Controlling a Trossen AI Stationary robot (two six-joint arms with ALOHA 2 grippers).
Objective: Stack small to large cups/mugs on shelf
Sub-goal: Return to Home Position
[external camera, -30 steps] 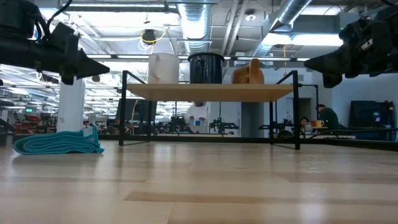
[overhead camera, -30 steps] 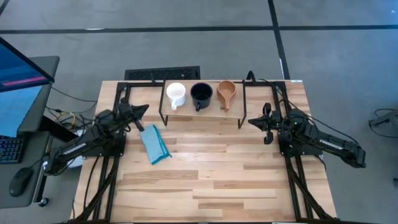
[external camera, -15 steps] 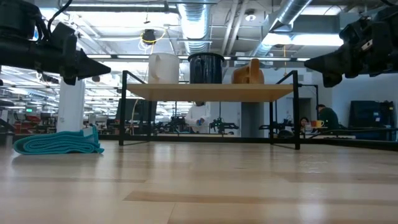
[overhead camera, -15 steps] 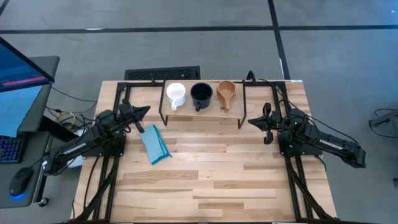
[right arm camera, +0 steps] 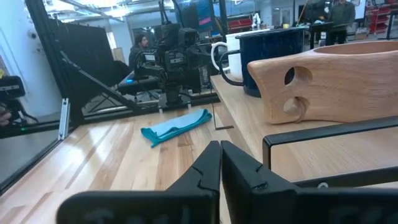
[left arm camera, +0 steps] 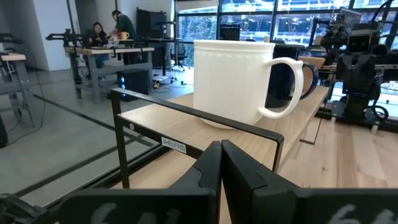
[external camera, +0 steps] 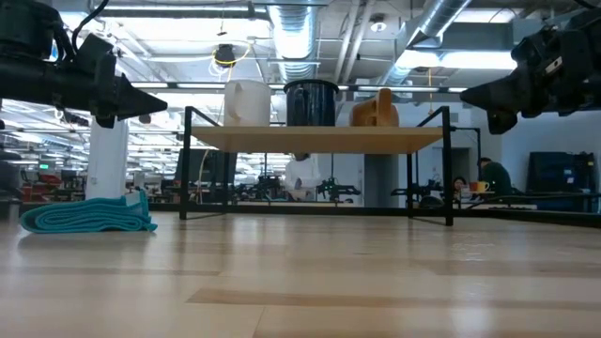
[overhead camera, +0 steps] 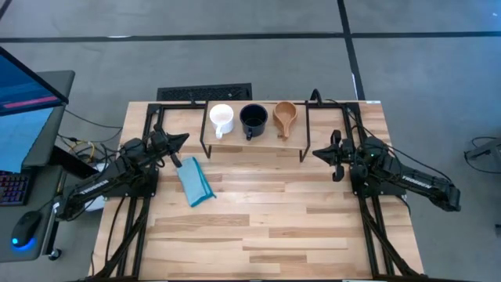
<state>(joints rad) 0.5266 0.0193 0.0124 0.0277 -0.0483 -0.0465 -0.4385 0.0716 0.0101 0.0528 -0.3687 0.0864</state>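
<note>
High view: loaded shelf (overhead camera: 235,142) at the worktop's far edge, homing risk.
Your left claw (overhead camera: 182,139) and right claw (overhead camera: 317,153), both closed and empty, flank it; clip its legs and the white mug (overhead camera: 221,119), dark mug (overhead camera: 253,119) or wooden cup (overhead camera: 285,116) standing on it could topple.

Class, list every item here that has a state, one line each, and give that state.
white mug: upright on the shelf
dark mug: upright, middle of shelf
wooden cup: upright on shelf
blue cloth: folded, on the table
left gripper: shut, empty
right gripper: shut, empty
</note>
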